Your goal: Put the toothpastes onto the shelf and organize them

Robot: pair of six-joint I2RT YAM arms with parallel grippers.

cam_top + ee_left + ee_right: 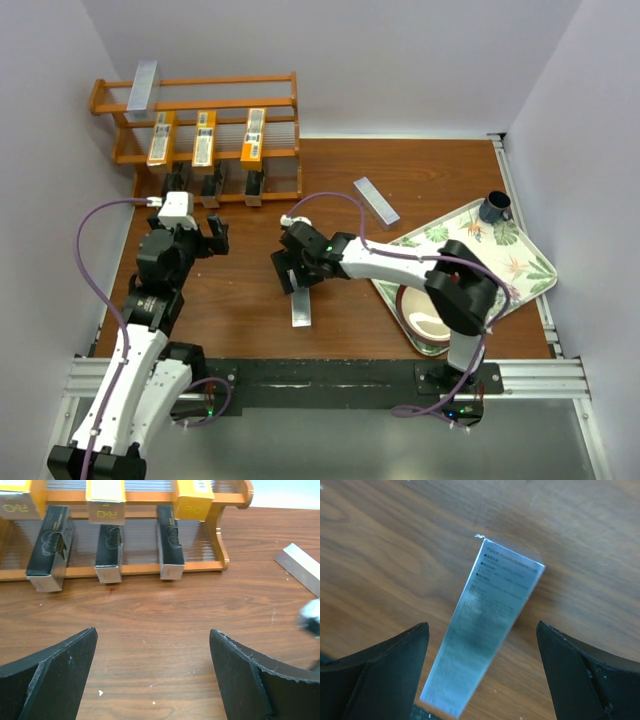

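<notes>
The orange-brown wooden shelf [230,102] holds seven cartons: one silver-grey carton [143,85] on the top tier, three orange-and-white cartons [204,138] on the middle tier and three black cartons [170,540] on the bottom. A second silver-grey carton [376,201] lies on the wooden surface [240,330] near the leaf-patterned tray [530,265], which carries a dark mug [495,207] and a bowl [415,315]. The right end effector [481,626] hangs released astride a third silver-grey carton [300,308]. The left end effector [152,631] is also released and empty, facing the shelf.
</notes>
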